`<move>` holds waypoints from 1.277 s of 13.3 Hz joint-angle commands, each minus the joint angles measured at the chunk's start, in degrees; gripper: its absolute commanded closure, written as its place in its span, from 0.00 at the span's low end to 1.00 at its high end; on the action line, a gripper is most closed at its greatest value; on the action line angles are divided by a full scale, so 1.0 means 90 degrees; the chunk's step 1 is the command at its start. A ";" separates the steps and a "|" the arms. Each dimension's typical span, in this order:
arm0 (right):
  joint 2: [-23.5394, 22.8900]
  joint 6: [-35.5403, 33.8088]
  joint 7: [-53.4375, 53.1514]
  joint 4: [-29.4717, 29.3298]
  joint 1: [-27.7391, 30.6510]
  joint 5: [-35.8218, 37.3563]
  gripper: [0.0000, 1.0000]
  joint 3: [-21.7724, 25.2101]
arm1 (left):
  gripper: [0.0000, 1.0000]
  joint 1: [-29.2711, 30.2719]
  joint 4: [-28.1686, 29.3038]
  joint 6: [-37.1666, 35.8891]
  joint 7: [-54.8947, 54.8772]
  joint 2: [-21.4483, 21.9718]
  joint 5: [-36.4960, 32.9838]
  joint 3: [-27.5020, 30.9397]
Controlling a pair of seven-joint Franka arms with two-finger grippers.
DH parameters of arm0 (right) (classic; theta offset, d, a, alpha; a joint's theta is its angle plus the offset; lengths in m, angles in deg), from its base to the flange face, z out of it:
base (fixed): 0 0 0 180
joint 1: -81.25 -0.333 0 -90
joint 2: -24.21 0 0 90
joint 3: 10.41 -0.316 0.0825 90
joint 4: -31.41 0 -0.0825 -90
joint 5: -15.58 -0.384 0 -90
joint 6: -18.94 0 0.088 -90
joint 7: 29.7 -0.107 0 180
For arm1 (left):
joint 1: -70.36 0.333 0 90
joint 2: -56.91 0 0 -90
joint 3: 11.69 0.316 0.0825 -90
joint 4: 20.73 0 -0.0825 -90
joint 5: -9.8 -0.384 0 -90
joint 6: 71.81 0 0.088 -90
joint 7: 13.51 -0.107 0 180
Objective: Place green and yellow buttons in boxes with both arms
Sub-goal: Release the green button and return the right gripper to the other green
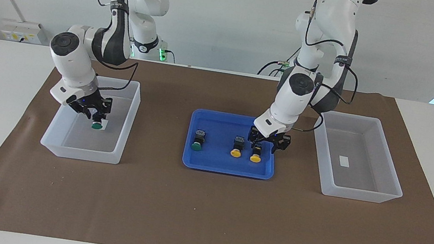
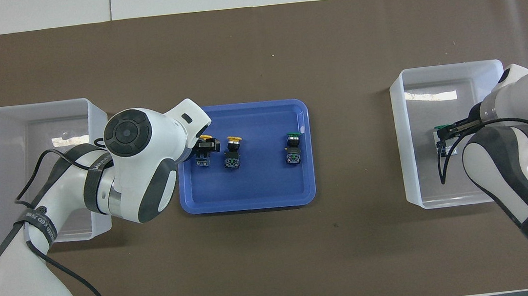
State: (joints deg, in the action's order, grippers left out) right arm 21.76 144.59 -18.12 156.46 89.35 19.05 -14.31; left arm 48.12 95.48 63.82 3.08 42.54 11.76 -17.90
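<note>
A yellow button (image 1: 256, 154) in the tray (image 1: 227, 169) was straddled by the left gripper's (image 1: 266, 141) spread fingers (image 1: 282, 145). A green button (image 1: 97, 125) lay in the box (image 1: 79, 153) under the right gripper (image 1: 92, 109), whose hold could not be told. Both were judged light and rigid, best gripped by the blocky body.

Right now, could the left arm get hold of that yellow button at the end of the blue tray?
Probably yes. The left gripper is right over the yellow button, at the tray's end nearest that arm. Nothing blocks it; the other yellow button stands apart.
</note>
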 commanded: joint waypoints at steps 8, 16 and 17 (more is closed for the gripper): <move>-0.1670 -0.1542 -0.5069 -0.3533 -0.0001 0.0647 0.00 -0.3469 | 0.29 -0.0166 0.0203 0.0243 0.0149 -0.0054 0.0104 0.0065; -0.2451 0.0208 -0.6256 -0.2664 -0.0586 0.1391 0.00 -0.3619 | 0.35 -0.0214 0.0291 0.0214 0.0179 -0.0025 0.0104 0.0056; -0.2559 0.0451 -0.6470 -0.2480 -0.0645 0.1546 0.00 -0.3619 | 0.39 -0.0263 0.0291 0.0223 0.0227 -0.0025 0.0104 0.0065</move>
State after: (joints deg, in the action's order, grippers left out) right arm 0.04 145.45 -72.83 131.98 83.83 30.55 -46.12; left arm 47.28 96.76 64.61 4.19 41.63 11.78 -18.03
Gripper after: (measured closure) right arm 0.000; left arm 0.352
